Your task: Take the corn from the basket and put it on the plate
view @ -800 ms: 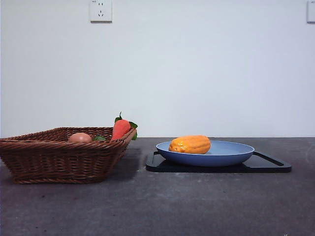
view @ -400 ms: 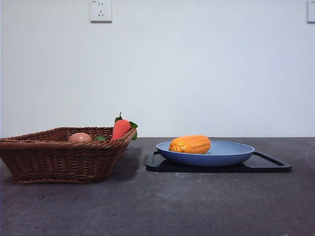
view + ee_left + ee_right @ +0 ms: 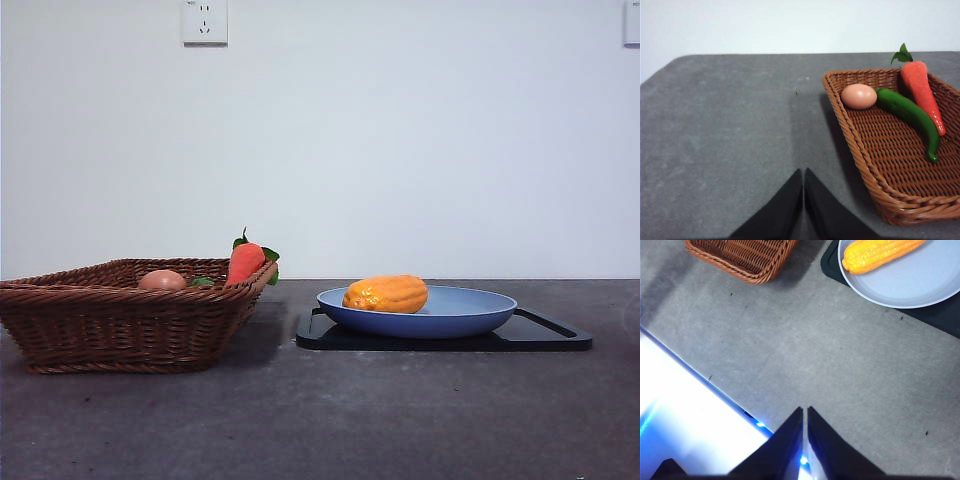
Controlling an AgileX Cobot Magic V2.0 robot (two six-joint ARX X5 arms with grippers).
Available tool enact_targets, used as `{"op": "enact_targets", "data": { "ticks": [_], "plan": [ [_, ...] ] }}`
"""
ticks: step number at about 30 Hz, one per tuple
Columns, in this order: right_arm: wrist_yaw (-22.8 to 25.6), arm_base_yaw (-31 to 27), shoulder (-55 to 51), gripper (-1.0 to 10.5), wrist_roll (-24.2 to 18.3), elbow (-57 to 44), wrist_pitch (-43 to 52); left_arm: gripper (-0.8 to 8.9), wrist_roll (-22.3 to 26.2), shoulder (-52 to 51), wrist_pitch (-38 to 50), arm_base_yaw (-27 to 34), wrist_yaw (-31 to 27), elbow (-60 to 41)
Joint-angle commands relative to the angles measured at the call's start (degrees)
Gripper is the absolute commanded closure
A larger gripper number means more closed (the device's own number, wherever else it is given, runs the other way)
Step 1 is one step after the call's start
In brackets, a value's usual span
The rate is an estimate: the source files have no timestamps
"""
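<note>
The orange-yellow corn [image 3: 386,294] lies on its side in the blue plate [image 3: 470,318], toward the plate's left part; the right wrist view shows the corn [image 3: 879,253] on the plate [image 3: 920,285] too. The brown wicker basket [image 3: 110,325] stands left of the plate. My left gripper [image 3: 803,176] is shut with nothing in it, over bare table beside the basket [image 3: 900,165]. My right gripper [image 3: 805,412] is shut too, holds nothing and hangs near the table's edge, well away from the plate. Neither arm shows in the front view.
The basket holds a tan egg [image 3: 859,96], a green cucumber [image 3: 910,117] and a red-orange carrot [image 3: 922,90]. A flat black tray [image 3: 545,338] lies under the plate. The bright table edge [image 3: 705,390] runs below the right gripper.
</note>
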Motion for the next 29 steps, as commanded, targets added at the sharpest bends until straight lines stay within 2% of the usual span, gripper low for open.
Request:
{"op": "enact_targets", "data": {
  "ticks": [1,16,19,21,28,29],
  "plan": [
    [0.0,0.4,0.4,9.4,0.6,0.6,0.5,8.06,-0.8,-0.1,0.7,0.2,0.1,-1.6],
    [0.0,0.4,0.4,9.4,0.5,0.6,0.5,8.06,-0.8,-0.1,0.7,0.2,0.1,-1.6],
    [4.4,0.3,0.4,9.4,-4.0,0.7,0.4,8.06,-0.8,-0.1,0.7,0.2,0.1,-1.6],
    [6.1,0.3,0.4,9.4,-4.0,0.7,0.3,8.06,-0.8,-0.1,0.7,0.2,0.1,-1.6],
    [7.2,-1.8,-2.1,9.4,-4.0,0.7,0.4,8.06,-0.8,-0.1,0.7,0.2,0.1,-1.6],
    [7.5,-3.0,-3.0,9.4,-5.9,0.7,1.0,8.06,-0.8,-0.1,0.7,0.2,0.1,-1.6]
  ]
}}
